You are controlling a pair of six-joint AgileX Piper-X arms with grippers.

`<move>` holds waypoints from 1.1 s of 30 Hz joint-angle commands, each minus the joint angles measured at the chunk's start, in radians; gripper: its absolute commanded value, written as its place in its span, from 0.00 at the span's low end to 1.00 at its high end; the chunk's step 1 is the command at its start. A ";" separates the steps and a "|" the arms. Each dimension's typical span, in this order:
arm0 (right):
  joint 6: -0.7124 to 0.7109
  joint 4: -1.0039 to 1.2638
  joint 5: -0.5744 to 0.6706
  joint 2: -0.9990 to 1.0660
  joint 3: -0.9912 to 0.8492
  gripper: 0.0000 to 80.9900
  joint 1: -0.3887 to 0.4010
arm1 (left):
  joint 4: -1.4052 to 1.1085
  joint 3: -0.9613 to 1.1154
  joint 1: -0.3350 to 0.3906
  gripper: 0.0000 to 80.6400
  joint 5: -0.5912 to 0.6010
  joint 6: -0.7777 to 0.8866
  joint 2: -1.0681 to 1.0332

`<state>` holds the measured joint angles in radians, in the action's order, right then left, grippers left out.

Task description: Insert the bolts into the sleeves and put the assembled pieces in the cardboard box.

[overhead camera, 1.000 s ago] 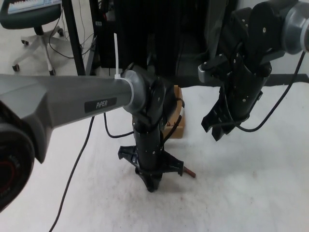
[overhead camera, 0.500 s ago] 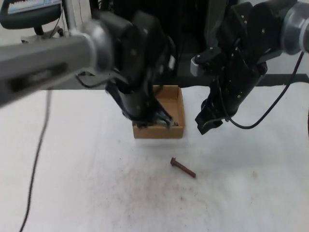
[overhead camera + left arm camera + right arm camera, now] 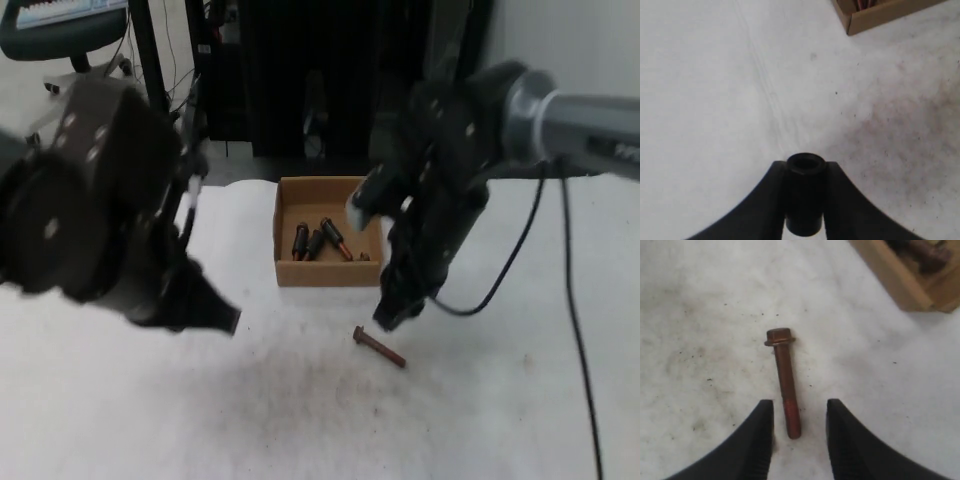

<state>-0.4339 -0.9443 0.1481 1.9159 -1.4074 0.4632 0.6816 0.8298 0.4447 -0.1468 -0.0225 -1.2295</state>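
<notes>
A rust-coloured bolt lies flat on the white bench, and my right gripper hangs open just above its threaded end, a finger on either side. In the high view the same bolt lies in front of the cardboard box, with the right gripper right over it. My left gripper is shut on a black sleeve, whose open bore points outward. In the high view the left gripper hovers over the bench, left of the box. Several assembled pieces lie inside the box.
A corner of the box appears in the left wrist view, and its wall in the right wrist view. The white bench cover is stained near the bolt. Dark stands and an office chair are behind the bench.
The left arm swung from the bench middle past the box and out to the left. The right arm came down and leftward until its gripper stood over the bolt.
</notes>
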 commanded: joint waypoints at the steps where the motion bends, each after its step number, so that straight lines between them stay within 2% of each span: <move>1: -0.076 0.020 -0.033 0.040 -0.003 0.42 0.030 | -0.004 -0.051 -0.011 0.00 0.008 -0.038 0.053; 7: -0.152 0.077 -0.113 0.061 -0.005 0.42 0.054 | 0.039 -0.062 -0.010 0.00 0.008 -0.038 0.060; 18: -0.257 0.119 -0.114 0.068 -0.005 0.42 0.053 | 0.037 -0.062 -0.010 0.00 0.008 -0.054 0.060; 33: -0.260 0.101 -0.112 0.120 -0.005 0.42 0.053 | 0.033 -0.062 -0.010 0.00 0.008 -0.054 0.060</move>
<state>-0.6881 -0.8284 0.0287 2.0099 -1.4144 0.5145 0.7245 0.7655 0.4377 -0.1402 -0.0684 -1.1820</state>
